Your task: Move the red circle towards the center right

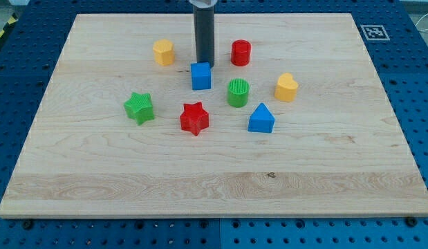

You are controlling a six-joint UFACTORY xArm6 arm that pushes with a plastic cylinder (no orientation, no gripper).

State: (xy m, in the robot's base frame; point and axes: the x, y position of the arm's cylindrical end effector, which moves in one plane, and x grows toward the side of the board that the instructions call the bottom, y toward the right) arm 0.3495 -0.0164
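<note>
Scanning left to right across the worktop (96,187), you pass the yellow block (163,52), then your tip (205,63) resting just behind the blue cube (201,76), then the red circle (240,52) near the view's top, right of the rod. The end effector is a bare rod with nothing to open or close, and it holds nothing. You should bring the tip round to the circle's upper left side, then push it rightward and slightly toward the view's bottom, passing above the green circle (237,93) and yellow heart (286,87).
</note>
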